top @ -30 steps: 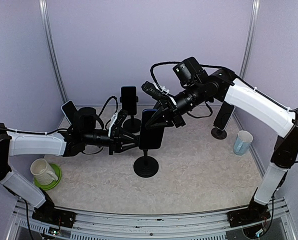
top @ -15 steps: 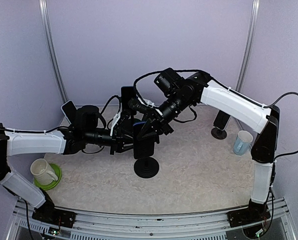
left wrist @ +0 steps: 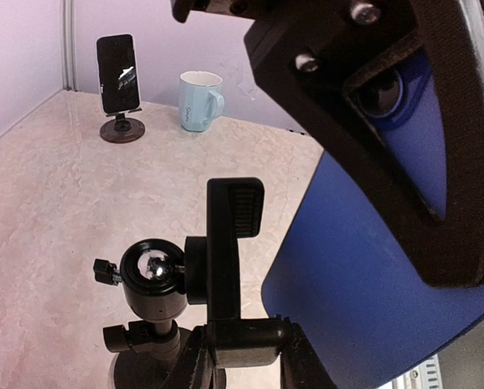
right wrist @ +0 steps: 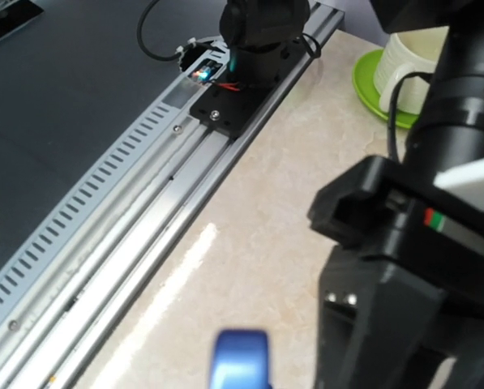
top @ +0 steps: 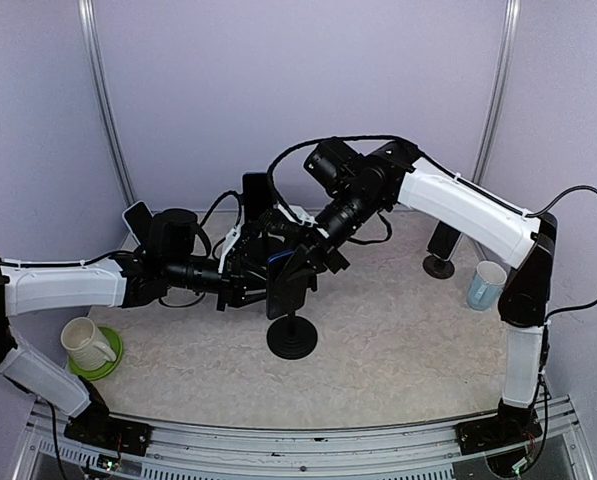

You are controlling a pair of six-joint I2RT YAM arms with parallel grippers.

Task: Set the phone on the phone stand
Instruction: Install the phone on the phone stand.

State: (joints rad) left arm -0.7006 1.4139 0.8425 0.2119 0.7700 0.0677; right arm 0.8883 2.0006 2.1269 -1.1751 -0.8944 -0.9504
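So, phone (left wrist: 363,284): long axis roughly upright, tilted, blue back toward left arm, just beside phone stand (left wrist: 233,243).
Left hand (top: 261,286): clamped on phone stand.
Right hand (top: 300,266): fingers together.

Blind spots at the handover

From above, my right tool (top: 303,262) covers most of the phone (top: 284,292). On the left wrist view the phone runs off the right edge. My left tool (top: 258,285), barely in frame there, appears to pinch the phone stand (left wrist: 224,267).
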